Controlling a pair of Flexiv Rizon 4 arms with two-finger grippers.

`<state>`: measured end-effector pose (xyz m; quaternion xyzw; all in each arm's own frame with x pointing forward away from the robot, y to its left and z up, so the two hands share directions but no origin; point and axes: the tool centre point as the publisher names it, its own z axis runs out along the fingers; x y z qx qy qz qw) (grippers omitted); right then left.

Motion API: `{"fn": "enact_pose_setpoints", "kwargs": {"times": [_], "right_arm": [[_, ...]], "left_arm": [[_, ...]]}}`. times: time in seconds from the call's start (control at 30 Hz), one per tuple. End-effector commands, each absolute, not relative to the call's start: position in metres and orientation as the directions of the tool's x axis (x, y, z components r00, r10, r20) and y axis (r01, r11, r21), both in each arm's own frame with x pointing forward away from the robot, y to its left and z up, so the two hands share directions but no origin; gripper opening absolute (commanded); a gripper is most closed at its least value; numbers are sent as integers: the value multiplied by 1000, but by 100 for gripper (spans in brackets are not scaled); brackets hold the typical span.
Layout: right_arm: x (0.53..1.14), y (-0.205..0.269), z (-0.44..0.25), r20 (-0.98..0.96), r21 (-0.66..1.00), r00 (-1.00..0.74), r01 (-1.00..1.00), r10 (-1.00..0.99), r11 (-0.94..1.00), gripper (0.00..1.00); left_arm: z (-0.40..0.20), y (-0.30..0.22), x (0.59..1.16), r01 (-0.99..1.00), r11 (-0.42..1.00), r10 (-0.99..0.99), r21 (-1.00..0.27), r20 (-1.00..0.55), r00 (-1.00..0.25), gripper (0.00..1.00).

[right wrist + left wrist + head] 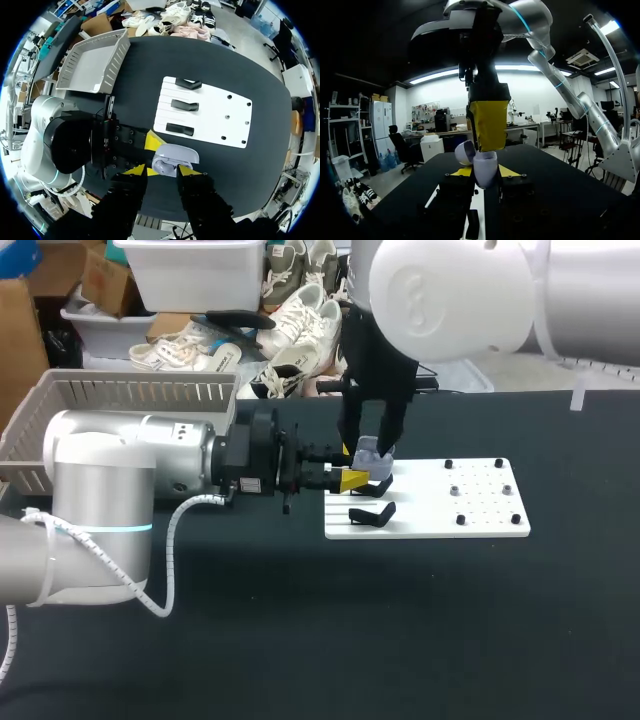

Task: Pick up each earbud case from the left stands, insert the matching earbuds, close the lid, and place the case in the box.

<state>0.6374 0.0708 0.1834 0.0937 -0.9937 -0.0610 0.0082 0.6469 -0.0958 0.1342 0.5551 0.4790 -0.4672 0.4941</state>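
Note:
A lavender earbud case (371, 453) with its lid open hangs above the near-left part of the white stand board (440, 515). My left gripper (355, 479) comes in level from the left and is shut on it. In the left wrist view the case (485, 169) sits between the two yellow tips, lid (465, 152) tipped back. My right gripper (372, 443) points straight down just over the case; one of its yellow fingers (489, 125) reaches to the case's opening. In the right wrist view its tips (161, 171) stand apart above the case (175, 154). An earbud shows in the open case.
Three black stands (184, 105) sit in a row on the board (225, 117), with small black pegs on its other half. A grey slatted box (120, 400) stands at the table's far left. Dark bare tabletop lies in front of the board.

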Motion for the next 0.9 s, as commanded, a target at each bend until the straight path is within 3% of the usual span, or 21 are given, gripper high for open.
{"fn": "enact_pose_setpoints", "kwargs": {"times": [0.03,0.17,0.33,0.37,0.57,0.9], "right_arm": [[630,70,198,-10,131,-986,-168,-168,977,46],[627,66,215,-35,162,-986,-166,-163,973,55],[644,46,218,-40,144,-999,-34,-28,989,98],[650,42,216,-31,122,-999,8,12,992,100],[676,23,200,-19,48,-990,139,140,989,100],[681,13,176,28,19,-987,159,158,987,100]], "left_arm": [[134,-96,647,993,-51,68,103,-992,106,0],[134,-96,647,993,-51,68,103,-992,106,0],[134,-96,647,993,-51,68,103,-992,106,0],[134,-96,647,993,-51,68,103,-992,106,0],[134,-96,647,993,-51,68,103,-992,106,0],[134,-96,647,993,-51,68,103,-992,106,0]]}}
